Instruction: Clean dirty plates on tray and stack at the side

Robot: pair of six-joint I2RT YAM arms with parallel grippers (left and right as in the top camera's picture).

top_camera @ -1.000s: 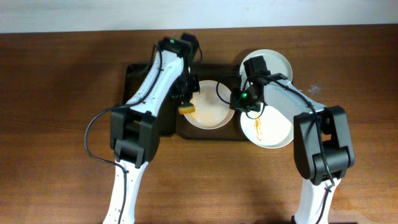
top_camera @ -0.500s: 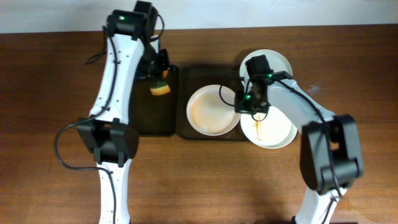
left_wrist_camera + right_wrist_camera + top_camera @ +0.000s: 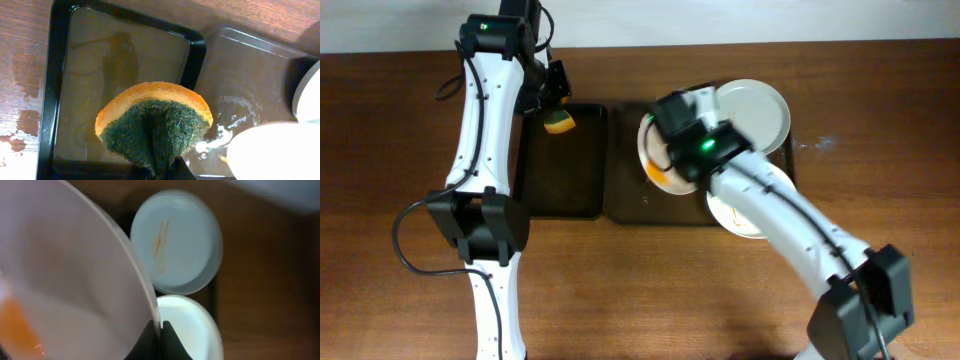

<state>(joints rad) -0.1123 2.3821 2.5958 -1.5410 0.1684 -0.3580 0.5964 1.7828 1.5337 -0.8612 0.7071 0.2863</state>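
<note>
On the counter [image 3: 400, 200] the smaller tray [image 3: 560, 190] lies just left of the tray [image 3: 630, 205], whose right half bears a far plate [image 3: 760, 105] and a near plate [image 3: 730, 218].

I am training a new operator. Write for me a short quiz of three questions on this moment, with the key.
1. True or false: the left fingers hold a sponge over the black tray.
2. The plate in the right fingers is: A) flat on the brown tray; B) held up and tilted; C) stacked on another plate.
3. In the right wrist view, what colour are the marks on the streaked plate?
Key: 1 true; 2 B; 3 orange-brown.
</note>
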